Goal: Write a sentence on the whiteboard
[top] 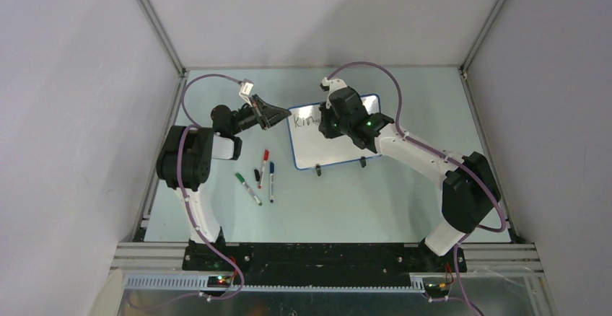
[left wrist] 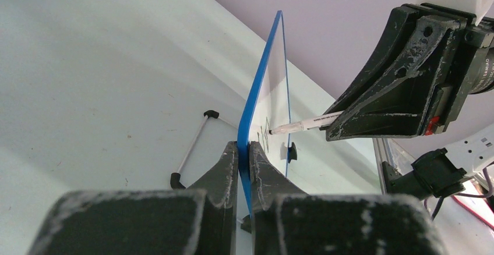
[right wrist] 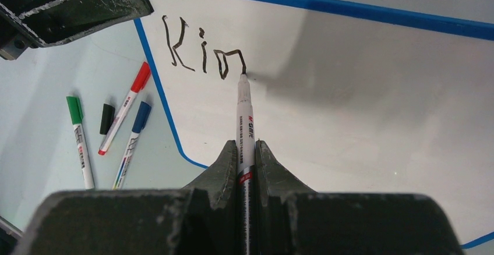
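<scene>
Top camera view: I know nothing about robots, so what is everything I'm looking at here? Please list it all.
whiteboard: one, white with a blue rim, propped up mid-table on two black feet
writing: "Kin", black, board's upper left corner
marker in use: one, white barrel, tip on the board
loose markers: three, capped red, blue and green, lying left of the board
loose cap: one, black, among those markers
table: one, pale green
left arm: black and white, jaws shut on the board's left edge
right arm: black and white, jaws shut on the marker
</scene>
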`<state>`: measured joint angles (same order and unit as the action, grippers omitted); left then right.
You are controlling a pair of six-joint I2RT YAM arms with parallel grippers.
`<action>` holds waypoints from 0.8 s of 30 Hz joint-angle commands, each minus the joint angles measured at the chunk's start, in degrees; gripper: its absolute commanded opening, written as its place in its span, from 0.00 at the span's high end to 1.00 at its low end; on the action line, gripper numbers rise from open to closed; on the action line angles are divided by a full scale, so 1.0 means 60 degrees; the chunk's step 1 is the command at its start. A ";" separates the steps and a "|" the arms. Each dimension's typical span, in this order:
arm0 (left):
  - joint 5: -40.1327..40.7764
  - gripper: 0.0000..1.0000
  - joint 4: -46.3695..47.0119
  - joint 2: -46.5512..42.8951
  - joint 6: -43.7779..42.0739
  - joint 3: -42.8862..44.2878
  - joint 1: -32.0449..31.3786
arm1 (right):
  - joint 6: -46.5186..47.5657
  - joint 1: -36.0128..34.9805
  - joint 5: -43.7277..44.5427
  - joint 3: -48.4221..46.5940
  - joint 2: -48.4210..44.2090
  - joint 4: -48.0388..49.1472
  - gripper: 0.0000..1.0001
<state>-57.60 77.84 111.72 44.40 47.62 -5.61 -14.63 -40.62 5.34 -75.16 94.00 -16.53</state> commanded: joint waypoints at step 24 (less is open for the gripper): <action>-0.0096 1.00 0.0298 -0.0475 -0.0559 -0.0105 -0.0003 | 0.0372 0.0237 0.0140 0.0153 -0.1033 0.0453 1.00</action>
<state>-57.76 77.89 111.53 44.42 47.57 -5.63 -13.41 -39.57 5.58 -73.89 88.82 -16.23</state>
